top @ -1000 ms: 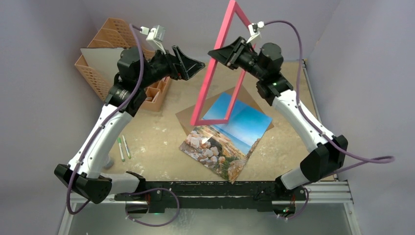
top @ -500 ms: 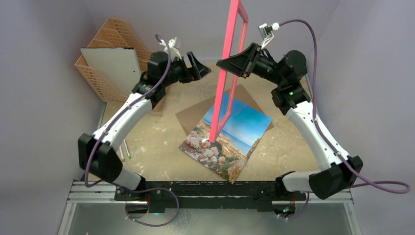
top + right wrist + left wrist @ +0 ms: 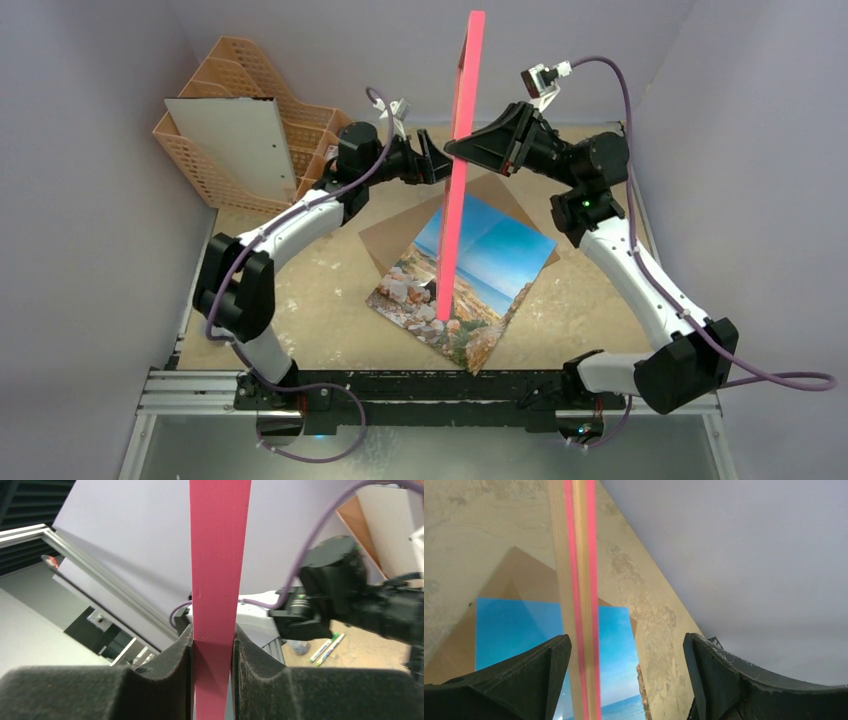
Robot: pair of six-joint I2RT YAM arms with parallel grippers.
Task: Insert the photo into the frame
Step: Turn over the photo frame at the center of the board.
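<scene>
Left claw [image 3: 430,165] gapes wide, the frame [image 3: 455,210] rail lined up with its gap, probably for a second hold. The frame stands edge-on above the photo [image 3: 495,250], which lies flat mid-bench [image 3: 310,290] on a backing board [image 3: 385,240]. Right claw [image 3: 472,148] clamps the frame's rail.

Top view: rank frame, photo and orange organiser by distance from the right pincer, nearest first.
1. frame: clamped on edge in the right pincer.
2. photo: lying flat below the pincer.
3. orange organiser: back-left corner, well off to the side.
</scene>
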